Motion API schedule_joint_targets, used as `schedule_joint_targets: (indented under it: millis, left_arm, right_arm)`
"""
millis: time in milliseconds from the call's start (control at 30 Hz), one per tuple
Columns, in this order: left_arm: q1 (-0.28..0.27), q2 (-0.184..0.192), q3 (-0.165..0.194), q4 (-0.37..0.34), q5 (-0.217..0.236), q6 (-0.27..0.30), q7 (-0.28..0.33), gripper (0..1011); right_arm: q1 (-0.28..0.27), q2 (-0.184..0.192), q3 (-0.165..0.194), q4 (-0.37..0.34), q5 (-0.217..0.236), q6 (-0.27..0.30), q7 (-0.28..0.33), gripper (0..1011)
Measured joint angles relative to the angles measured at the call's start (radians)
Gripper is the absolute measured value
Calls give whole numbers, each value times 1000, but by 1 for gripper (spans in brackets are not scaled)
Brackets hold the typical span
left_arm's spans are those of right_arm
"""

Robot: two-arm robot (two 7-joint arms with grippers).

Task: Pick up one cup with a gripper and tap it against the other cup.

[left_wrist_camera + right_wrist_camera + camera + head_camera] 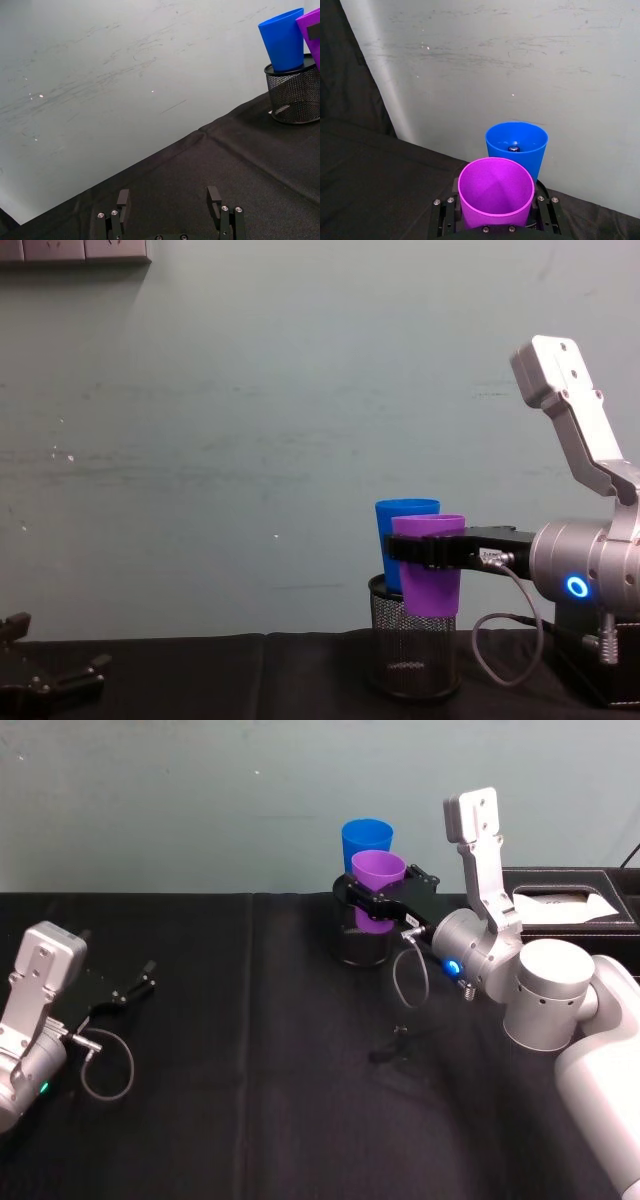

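1. The right gripper (372,902) is clamped on the purple cup (378,870). Its flat black jaws are pressed against opposite sides of the cup wall, a little below the rim.
2. The purple cup is held upright, mouth up, and is raised clear of the black table cloth (250,1070).
3. The blue cup (366,838) is seated upright on top of the black wire-mesh holder (415,655), directly behind the purple cup as seen from the head view.
4. The two cups are placed just beside each other and overlap in every view. Whether their walls touch cannot be determined.
5. In the chest view, the base of the purple cup is seen below the holder's rim, on the robot's side of the holder.
6. The left gripper (120,990) is positioned low over the cloth at the robot's far left, well apart from both cups. Its fingers (122,197) are spread wide and nothing is held between them
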Motion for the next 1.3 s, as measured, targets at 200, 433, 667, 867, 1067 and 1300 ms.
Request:
schedule_joint_targets:
  millis: [200, 433, 667, 867, 1067, 1300]
  left_arm:
    - [0, 0, 0, 0, 0, 0, 0, 1000]
    - [0, 0, 0, 0, 0, 0, 0, 1000]
    - [0, 0, 0, 0, 0, 0, 0, 1000]
    - [0, 0, 0, 0, 0, 0, 0, 1000]
    - [0, 0, 0, 0, 0, 0, 0, 1000]
    - [0, 0, 0, 0, 0, 0, 0, 1000]
  right_arm:
    - [0, 0, 0, -1, 0, 0, 0, 734]
    - [-1, 0, 0, -1, 1, 0, -1, 734]
    - [-1, 0, 0, -1, 2, 0, -1, 734]
    - [-1, 0, 0, -1, 2, 0, 0, 734]
    - [-1, 0, 0, -1, 1, 0, 0, 734]
    - [-1, 0, 0, -1, 1, 0, -1, 734]
